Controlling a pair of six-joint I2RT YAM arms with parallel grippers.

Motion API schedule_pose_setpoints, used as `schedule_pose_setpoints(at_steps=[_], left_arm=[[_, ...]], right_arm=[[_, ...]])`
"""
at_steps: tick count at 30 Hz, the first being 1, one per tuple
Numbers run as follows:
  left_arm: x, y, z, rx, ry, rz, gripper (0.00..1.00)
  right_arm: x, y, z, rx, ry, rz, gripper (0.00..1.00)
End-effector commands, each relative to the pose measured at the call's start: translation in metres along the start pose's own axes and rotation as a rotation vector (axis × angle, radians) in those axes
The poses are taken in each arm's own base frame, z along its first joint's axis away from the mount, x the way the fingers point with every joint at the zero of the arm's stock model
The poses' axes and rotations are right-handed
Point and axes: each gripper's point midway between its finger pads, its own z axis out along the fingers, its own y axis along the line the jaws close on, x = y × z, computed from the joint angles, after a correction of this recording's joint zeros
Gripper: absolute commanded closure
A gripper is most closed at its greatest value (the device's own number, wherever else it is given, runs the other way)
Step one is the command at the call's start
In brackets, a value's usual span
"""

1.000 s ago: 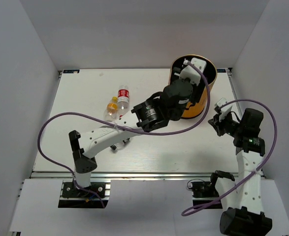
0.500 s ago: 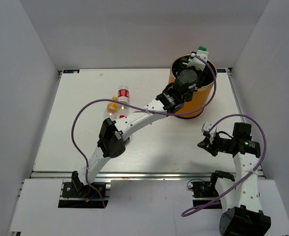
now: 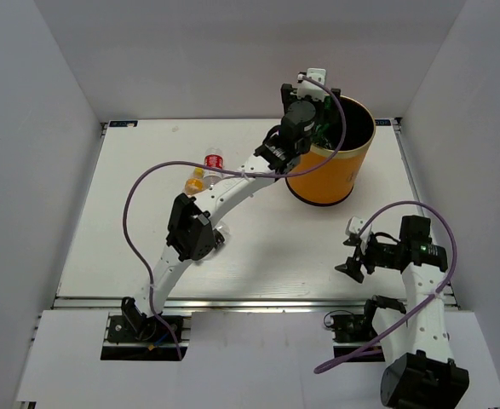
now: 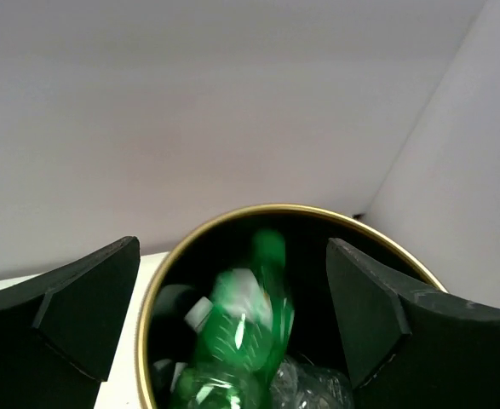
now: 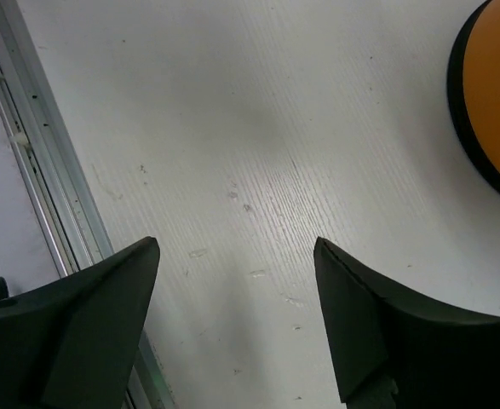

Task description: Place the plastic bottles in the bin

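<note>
My left gripper [image 3: 312, 92] hangs open over the left rim of the orange bin [image 3: 326, 183]. In the left wrist view the wide-apart fingers of this gripper [image 4: 232, 245] frame the bin's gold rim [image 4: 292, 209]. A green bottle [image 4: 241, 332], blurred, lies loose inside the black interior on top of clear bottles [image 4: 318, 388]. From above the green bottle [image 3: 322, 125] shows just inside the rim. A clear bottle with a red label [image 3: 213, 160] and a yellow-orange bottle [image 3: 196, 181] lie on the table left of the bin. My right gripper [image 3: 349, 249] [image 5: 234, 247] is open and empty over bare table.
The left arm stretches diagonally across the table and hides part of it near its elbow [image 3: 194, 234]. The table's metal edge rail [image 5: 45, 179] runs close to the right gripper. The bin's orange wall [image 5: 497, 94] shows at the right wrist view's edge. White walls enclose the table.
The left gripper opened and let go of the green bottle, which is now in the bin; it shifted toward the far side and slightly left over the rim. The right gripper opened and moved slightly toward the near edge.
</note>
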Motion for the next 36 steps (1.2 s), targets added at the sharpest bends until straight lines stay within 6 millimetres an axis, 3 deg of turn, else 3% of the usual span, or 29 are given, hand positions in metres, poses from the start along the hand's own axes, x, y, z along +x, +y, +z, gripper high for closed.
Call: schedule_pose_setpoints(at_steps=[1,5,6,9,10,11,12,13,14,15,17,18,19,21,23,24,27,32,36], left_arm=[[-0.057,-0.017,-0.016,0.094,-0.057,-0.032,0.0],[-0.096,-0.008,-0.036,0.114,-0.08,0.01,0.0],[-0.131,-0.001,-0.052,0.123,-0.106,0.009,0.0],[-0.138,0.009,-0.083,0.152,-0.046,0.077,0.0],[-0.136,0.02,-0.109,0.161,0.005,0.103,0.0],[-0.132,0.026,-0.122,0.176,0.041,0.123,0.05],[-0.122,0.029,-0.136,0.2,0.091,0.118,0.1],[-0.078,0.043,-0.155,0.195,0.237,0.179,0.19],[-0.088,0.059,-0.177,0.182,0.259,0.175,0.48],[-0.053,0.071,-0.196,0.169,0.367,0.189,0.6],[-0.009,0.101,-0.245,0.165,0.544,0.245,0.74],[0.006,0.112,-0.26,0.156,0.6,0.264,0.75],[0.025,0.127,-0.28,0.132,0.681,0.292,0.75],[0.061,0.146,-0.309,0.103,0.802,0.322,0.56],[0.088,0.162,-0.332,0.075,0.915,0.359,0.36],[0.106,0.169,-0.345,0.07,0.972,0.374,0.23],[0.131,0.183,-0.361,0.029,1.044,0.405,0.1],[0.158,0.203,-0.368,-0.062,1.096,0.472,0.0],[0.175,0.21,-0.369,-0.104,1.139,0.495,0.0]], right_arm=[[-0.01,0.006,0.001,-0.054,-0.05,-0.077,0.19],[-0.013,0.007,0.001,-0.071,-0.062,-0.127,0.15],[-0.015,0.006,0.001,-0.068,-0.064,-0.146,0.15],[-0.021,0.005,0.001,-0.071,-0.079,-0.175,0.22],[-0.024,0.004,0.0,-0.068,-0.086,-0.194,0.33],[-0.029,0.005,0.0,-0.076,-0.113,-0.197,0.62],[-0.036,0.002,-0.001,-0.069,-0.125,-0.21,0.84],[-0.042,0.003,-0.001,-0.077,-0.15,-0.157,1.0],[-0.052,-0.005,-0.003,-0.057,-0.169,-0.17,1.0],[-0.058,-0.01,-0.004,-0.045,-0.182,-0.154,1.0],[-0.069,-0.025,-0.003,-0.015,-0.207,-0.043,1.0],[-0.072,-0.029,-0.003,-0.011,-0.205,-0.021,1.0],[-0.076,-0.034,-0.003,-0.002,-0.209,0.006,1.0],[-0.078,-0.04,-0.002,0.006,-0.177,0.077,0.96],[-0.089,-0.053,-0.003,0.033,-0.168,0.113,0.85],[-0.089,-0.055,-0.002,0.051,-0.141,0.144,0.74],[-0.094,-0.061,0.002,0.076,-0.118,0.207,0.54],[-0.09,-0.056,0.011,0.069,-0.098,0.257,0.46],[-0.088,-0.051,0.017,0.05,-0.083,0.253,0.42]])
